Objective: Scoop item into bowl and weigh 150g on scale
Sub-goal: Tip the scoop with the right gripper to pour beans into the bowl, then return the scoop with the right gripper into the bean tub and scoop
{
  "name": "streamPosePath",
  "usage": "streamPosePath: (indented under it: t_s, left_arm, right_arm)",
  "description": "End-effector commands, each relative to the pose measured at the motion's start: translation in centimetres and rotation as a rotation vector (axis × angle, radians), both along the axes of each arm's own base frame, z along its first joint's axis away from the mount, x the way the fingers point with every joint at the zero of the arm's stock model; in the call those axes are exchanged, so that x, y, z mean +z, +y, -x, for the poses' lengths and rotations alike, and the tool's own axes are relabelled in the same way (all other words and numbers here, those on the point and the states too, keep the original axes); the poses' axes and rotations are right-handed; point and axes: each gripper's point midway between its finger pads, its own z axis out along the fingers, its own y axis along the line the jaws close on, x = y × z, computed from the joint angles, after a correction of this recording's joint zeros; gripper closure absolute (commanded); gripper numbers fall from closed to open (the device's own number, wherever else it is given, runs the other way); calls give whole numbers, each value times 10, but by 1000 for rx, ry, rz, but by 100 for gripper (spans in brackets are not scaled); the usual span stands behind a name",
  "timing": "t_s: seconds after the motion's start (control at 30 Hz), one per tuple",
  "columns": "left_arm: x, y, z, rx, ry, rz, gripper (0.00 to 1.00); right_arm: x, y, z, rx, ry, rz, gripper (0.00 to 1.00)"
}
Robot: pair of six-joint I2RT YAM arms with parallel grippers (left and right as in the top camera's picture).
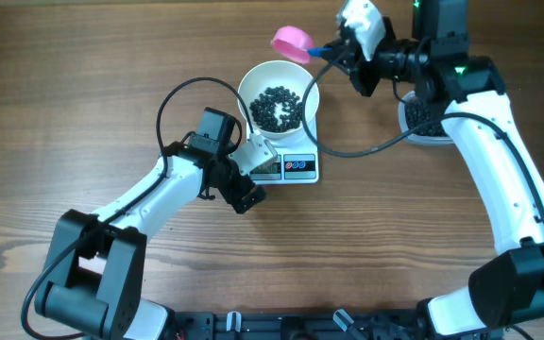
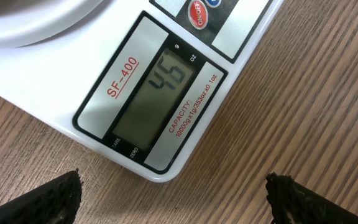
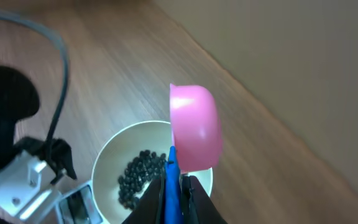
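The white bowl (image 1: 249, 83) stands on the small white scale (image 1: 308, 172) and holds a dark heap of the item (image 1: 274, 109). My right gripper (image 1: 341, 52) is shut on the blue handle (image 3: 173, 180) of a pink scoop (image 1: 291, 42), which hangs just beyond the bowl's far rim. In the right wrist view the scoop's cup (image 3: 194, 127) shows its back side above the bowl (image 3: 107, 152) and the item (image 3: 138, 174); what it holds is hidden. My left gripper (image 2: 176, 205) is open at the scale's front corner, where the display (image 2: 160, 93) shows a two-digit reading in the forties.
A pale container (image 1: 421, 121) with dark pieces in it sits partly hidden under the right arm. A black cable (image 1: 366, 146) loops from the right arm past the scale. Another cable (image 1: 173, 99) arcs above the left arm. Bare wooden table (image 1: 83, 76) surrounds everything.
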Motion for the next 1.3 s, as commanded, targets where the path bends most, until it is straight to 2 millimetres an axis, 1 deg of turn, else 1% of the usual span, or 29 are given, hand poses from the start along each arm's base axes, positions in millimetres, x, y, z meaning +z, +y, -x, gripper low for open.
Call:
streamPosePath:
  t_s: [0.0,0.03,0.1,0.13,0.17,0.2,0.23,0.37,0.43,0.53,0.57,0.67,0.7,0.8,0.87,0.9,0.97,1.07,1.1,1.13,1.17,1.27]
  left_arm:
    - [-3,-2,3,-27,9,9,0]
    - [-3,-2,3,-27,9,9,0]
    - [-3,-2,3,-27,9,9,0]
    - [-3,-2,3,-27,9,9,0]
    - [-3,-2,3,-27,9,9,0]
    - [-3,-2,3,-27,9,9,0]
    - [-3,-2,3,-27,9,9,0]
    - [-3,-2,3,-27,9,9,0]
    - [-3,-2,3,-27,9,9,0]
    - [-3,-2,3,-27,9,9,0]
    - [-3,-2,3,-27,9,9,0]
    - [-3,-2,3,-27,9,9,0]
    - [-3,-2,3,-27,9,9,0]
    - [-3,-2,3,-27,9,9,0]
    - [-3,-2,3,-27,9,9,0]
    - [-3,-2,3,-27,9,9,0]
    - [-3,-2,3,-27,9,9,0]
    - [-3,-2,3,-27,9,9,0]
    - [-3,-2,3,-27,9,9,0]
    - [-3,-2,3,-27,9,9,0]
    - [-3,-2,3,-27,9,9,0]
    - [-3,-2,3,-27,9,9,0]
  right_arm:
    - [14,-44,-25,-324,154,-131,96]
    - [21,-56,-29,-383,168,-173,96]
    - [36,-90,-33,-507,208,-270,96]
    - [40,-109,-32,-574,242,-314,96]
    - [42,-134,-26,-654,281,-347,96]
    - [39,-153,-20,-703,309,-350,96]
    - [31,-175,-10,-765,362,-344,96]
    - [-22,-238,37,-1021,623,-274,96]
    - [-29,-256,48,-1083,663,-266,96]
    - [-36,-267,58,-1042,634,-158,96]
    - [-41,-274,60,-1065,623,-118,96]
    - [-57,-284,62,-1050,593,4,96]
    - [-67,-288,63,-1064,607,22,96]
    - [-97,-289,61,-1061,652,29,96]
    - [-132,-290,57,-1059,703,31,96]
    - [-141,-286,53,-1044,717,5,96]
    - [-153,-280,47,-1029,753,-54,96]
    - [-171,-271,42,-1076,871,-180,96]
    - [-179,-267,42,-1119,949,-248,96]
    - [-182,-259,41,-1136,1024,-328,96]
    - [-183,-252,40,-1129,1061,-368,96]
    - [-179,-237,40,-1106,1125,-439,96]
